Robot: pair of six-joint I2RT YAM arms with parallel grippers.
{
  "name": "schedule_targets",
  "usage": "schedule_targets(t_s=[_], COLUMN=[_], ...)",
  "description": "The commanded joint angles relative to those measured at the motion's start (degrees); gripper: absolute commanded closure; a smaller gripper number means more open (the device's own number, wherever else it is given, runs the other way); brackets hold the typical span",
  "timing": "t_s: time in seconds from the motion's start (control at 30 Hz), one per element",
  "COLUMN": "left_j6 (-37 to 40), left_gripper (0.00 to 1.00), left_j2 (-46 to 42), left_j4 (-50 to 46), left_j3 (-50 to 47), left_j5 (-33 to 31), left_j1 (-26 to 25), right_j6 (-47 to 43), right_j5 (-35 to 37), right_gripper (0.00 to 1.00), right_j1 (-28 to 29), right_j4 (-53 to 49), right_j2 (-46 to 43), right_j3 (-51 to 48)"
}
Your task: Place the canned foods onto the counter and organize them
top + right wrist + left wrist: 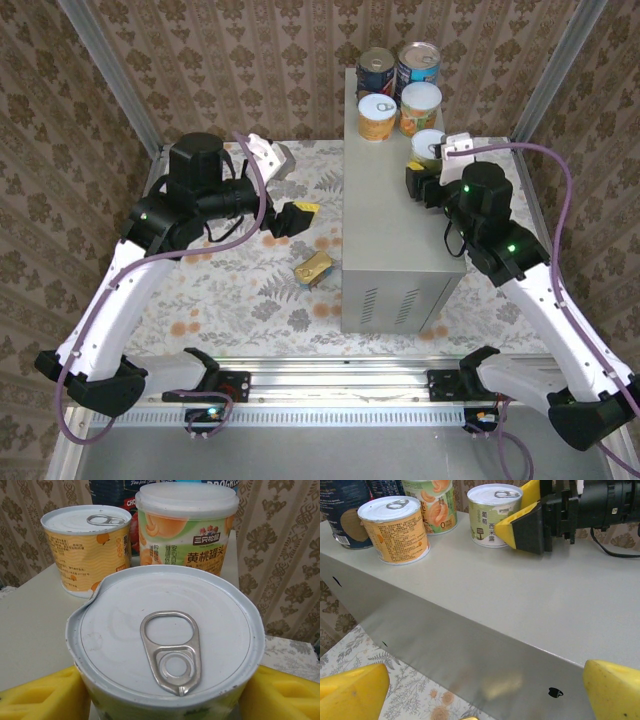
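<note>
The counter (400, 240) is a tall grey box right of centre. Four cans stand at its far end: blue (376, 68), dark red and blue (417, 62), orange (377, 117) and a peach can (420, 107). My right gripper (427, 160) is shut on a green-label can (428, 143), whose base seems to rest on the countertop (530, 595). In the right wrist view this can (165, 635) sits between my yellow fingers (40, 697). A flat gold tin (312, 268) lies on the floral floor left of the counter. Above it, my left gripper (290, 218) is open and holds nothing.
In the left wrist view the counter's side wall (470, 655) is close ahead between my open fingertips (350, 690). A white and grey camera mount sits on my left gripper. Metal frame posts and patterned walls enclose the cell.
</note>
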Motion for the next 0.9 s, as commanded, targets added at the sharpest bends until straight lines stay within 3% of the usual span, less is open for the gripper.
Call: schedule_targets(t_s=[0.0,0.6,0.87], left_j6=[-1.3,-1.0,-1.2], left_gripper=[0.0,0.0,0.0], left_j2=[-0.9,-1.0,-0.9], left_j4=[1.0,1.1,1.2], left_j3=[-0.6,-1.1,-1.0], left_j5=[1.1,1.0,1.2], left_j1=[0.5,0.9,1.0], right_j6=[-1.1,-0.3,0.2], right_j5=[-2.8,-5.9,-5.8], right_gripper=[0.3,0.29,0.08], right_j1=[-1.0,-3.0,-3.4], right_j4=[0.1,1.5,-0.6], right_j2=[1.5,4.1,2.0], right_j3=[0.8,1.2,3.4])
